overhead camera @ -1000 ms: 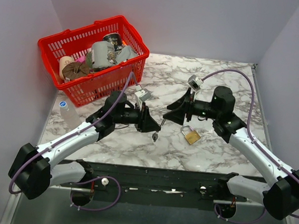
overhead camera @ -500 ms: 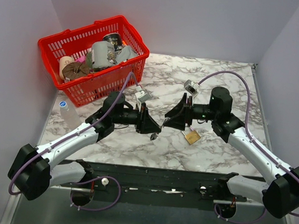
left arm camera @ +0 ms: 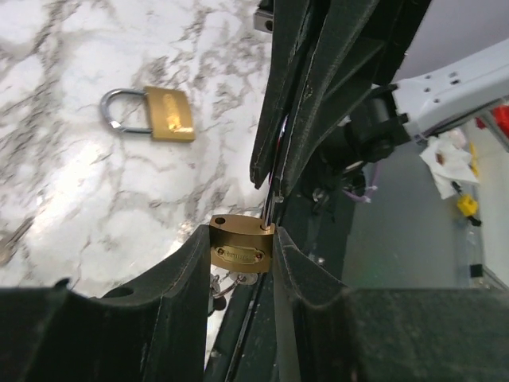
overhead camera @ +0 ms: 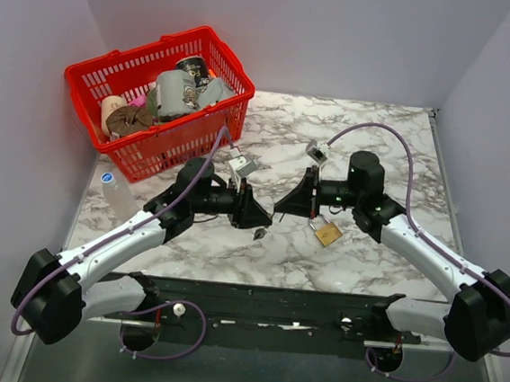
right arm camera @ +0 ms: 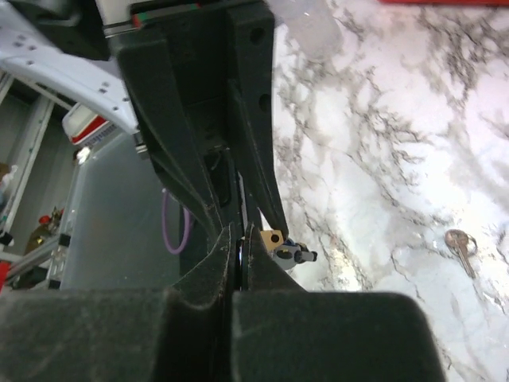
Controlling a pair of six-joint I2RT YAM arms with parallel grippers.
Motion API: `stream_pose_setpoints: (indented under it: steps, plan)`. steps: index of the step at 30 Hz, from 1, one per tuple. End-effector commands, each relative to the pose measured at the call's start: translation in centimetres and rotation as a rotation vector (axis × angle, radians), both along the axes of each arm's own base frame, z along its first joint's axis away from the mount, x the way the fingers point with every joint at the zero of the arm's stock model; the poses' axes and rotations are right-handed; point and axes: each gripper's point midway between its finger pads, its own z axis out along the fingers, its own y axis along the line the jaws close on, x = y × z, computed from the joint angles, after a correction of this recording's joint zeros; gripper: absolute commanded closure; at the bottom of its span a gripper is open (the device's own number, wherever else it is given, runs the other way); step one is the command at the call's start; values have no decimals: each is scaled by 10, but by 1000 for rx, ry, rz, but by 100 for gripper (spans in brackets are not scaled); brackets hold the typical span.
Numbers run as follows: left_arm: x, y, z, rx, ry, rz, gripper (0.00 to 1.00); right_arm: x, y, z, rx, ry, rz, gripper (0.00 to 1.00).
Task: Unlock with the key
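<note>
The marble table [overhead camera: 377, 140] is carrying a red basket [overhead camera: 158, 73] at its far left corner. The left gripper [overhead camera: 265, 220] is grasping a small brass padlock [left arm camera: 241, 243] between its fingers. The right gripper [right arm camera: 238, 243] is meeting it tip to tip with its jaws clenched; whether anything is pinched between them cannot be told. A second brass padlock [overhead camera: 327, 231] is lying flat just beside the right gripper. A key is lying on the table below the grippers.
</note>
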Motion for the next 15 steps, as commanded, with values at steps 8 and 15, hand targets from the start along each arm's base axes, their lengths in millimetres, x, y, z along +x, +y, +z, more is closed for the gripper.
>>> stream_pose_setpoints:
  steps: [8, 15]
  plan:
    - [32, 88, -41, 334, 93, 586, 100, 34, 48, -54, -151, 70, -156, 99]
    - [17, 138, -71, 472, 240, 827, 100, 52, 77, -85, -214, 141, -166, 99]
